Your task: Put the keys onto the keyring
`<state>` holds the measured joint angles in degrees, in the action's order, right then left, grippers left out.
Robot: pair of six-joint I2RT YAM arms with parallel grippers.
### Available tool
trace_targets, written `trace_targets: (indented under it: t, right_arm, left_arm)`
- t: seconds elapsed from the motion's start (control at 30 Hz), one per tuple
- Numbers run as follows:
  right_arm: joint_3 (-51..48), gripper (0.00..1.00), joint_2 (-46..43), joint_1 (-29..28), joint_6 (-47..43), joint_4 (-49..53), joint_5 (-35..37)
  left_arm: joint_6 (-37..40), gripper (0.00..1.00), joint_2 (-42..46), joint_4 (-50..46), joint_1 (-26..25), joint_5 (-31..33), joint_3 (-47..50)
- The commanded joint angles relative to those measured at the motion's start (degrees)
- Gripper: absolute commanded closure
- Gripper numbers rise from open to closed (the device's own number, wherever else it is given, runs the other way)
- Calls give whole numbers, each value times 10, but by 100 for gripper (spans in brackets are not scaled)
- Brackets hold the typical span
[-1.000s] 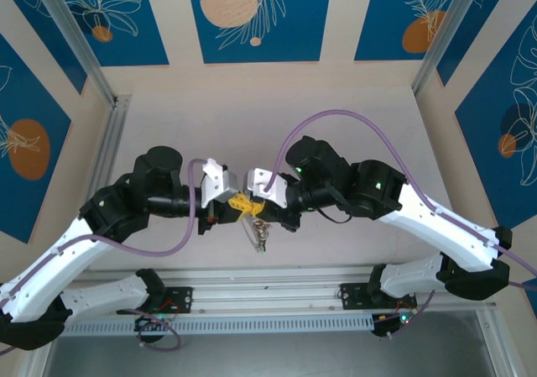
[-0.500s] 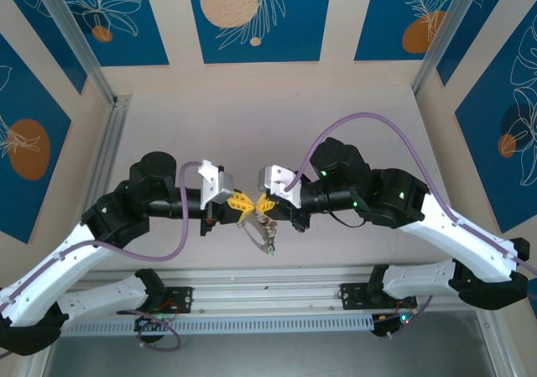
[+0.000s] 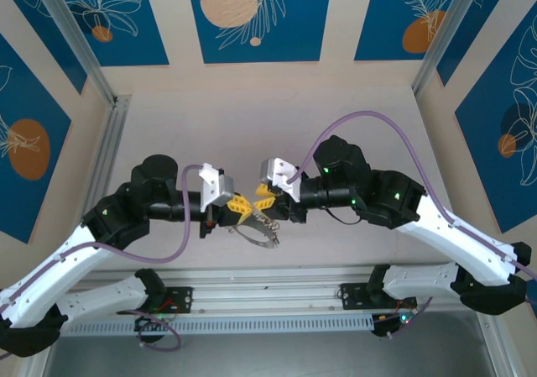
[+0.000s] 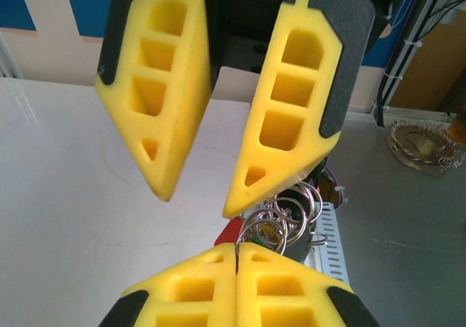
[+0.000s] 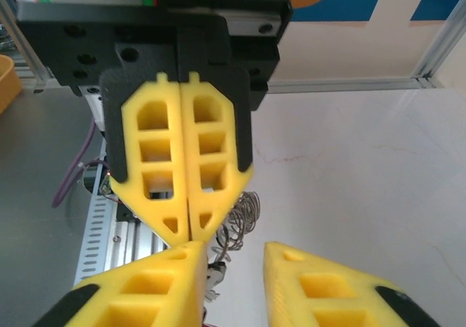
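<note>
My left gripper (image 3: pixel 241 206) is shut on the keyring (image 3: pixel 257 233), a thin grey hoop that hangs below the two grippers above the table. In the left wrist view the closed pads (image 4: pixel 237 245) pinch its wire, with a cluster of small metal rings (image 4: pixel 290 212) just beyond. A red key head (image 4: pixel 230 232) and a bit of green (image 4: pixel 259 238) show behind those rings. My right gripper (image 3: pixel 264 197) faces the left one tip to tip and stands open, holding nothing. Its fingers (image 5: pixel 234 248) straddle the rings (image 5: pixel 245 212) without touching.
A slotted aluminium rail (image 3: pixel 268 297) runs along the near table edge beneath the grippers. Purple cables (image 3: pixel 361 121) loop over both arms. White tabletop (image 3: pixel 268 125) stretches behind the grippers up to the patterned back wall.
The right gripper, shut a moment ago, has opened and let go. The hoop has swung left and now lies flatter under the left gripper. The right gripper sits slightly higher than a second ago.
</note>
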<state>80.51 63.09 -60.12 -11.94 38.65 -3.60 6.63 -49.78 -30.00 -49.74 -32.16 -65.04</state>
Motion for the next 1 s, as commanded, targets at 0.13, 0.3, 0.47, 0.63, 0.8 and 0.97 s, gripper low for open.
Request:
trace_targets:
  t: [0.13, 0.3, 0.47, 0.63, 0.8, 0.97]
  right_arm:
    - [-54, 74, -44, 42, 46, -44, -90]
    - [-63, 78, -38, 47, 57, -54, -104]
    - [-73, 79, -27, 44, 80, -100, -144]
    - [-66, 81, -8, 14, 74, -111, -148]
    - [-64, 84, 1, -13, 58, -89, -128]
    - [-83, 84, -9, -29, 64, -109, -126]
  left_arm:
    - [7, 100, 35, 76, 4, -23, 16]
    - [-5, 100, 49, 114, 4, -54, 25]
    - [-15, 100, 57, 144, 4, -68, 39]
    - [-18, 100, 61, 165, 4, -51, 50]
    - [-23, 100, 79, 205, 4, -20, 72]
    - [-28, 100, 83, 230, 4, -15, 82]
